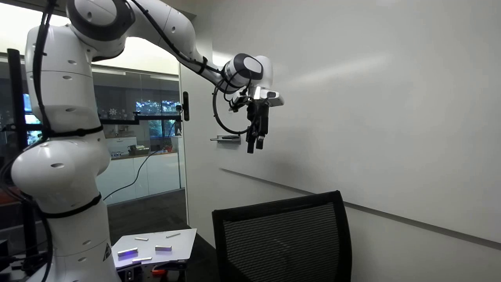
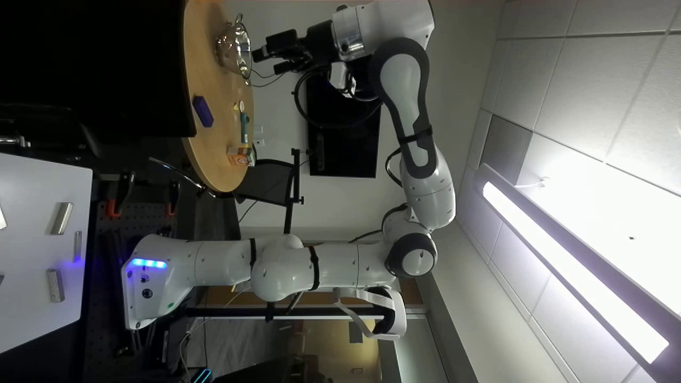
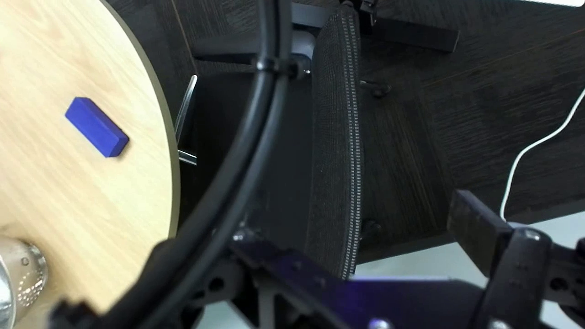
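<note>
My gripper (image 1: pixel 255 148) hangs pointing down in the air beside the white wall board, its black fingers apart and nothing between them. In an exterior view turned on its side, the gripper (image 2: pixel 268 61) appears near the shiny metal colander (image 2: pixel 227 49), without visible contact. The wrist view shows one finger pad (image 3: pixel 475 230) at lower right; a thick black cable (image 3: pixel 247 169) crosses in front on the left. A blue block (image 3: pixel 97 127) lies on the round wooden table (image 3: pixel 137 192), and the colander (image 3: pixel 23 278) is partly cut off at the left edge.
A black mesh chair (image 1: pixel 282 239) stands below the gripper, by the whiteboard (image 1: pixel 372 117). A small ledge (image 1: pixel 229 139) juts from the wall. The table also bears an orange-and-white box (image 2: pixel 241 156) and a teal item (image 2: pixel 244 127). Several metal bars lie on a white panel (image 2: pixel 37 197) near the base.
</note>
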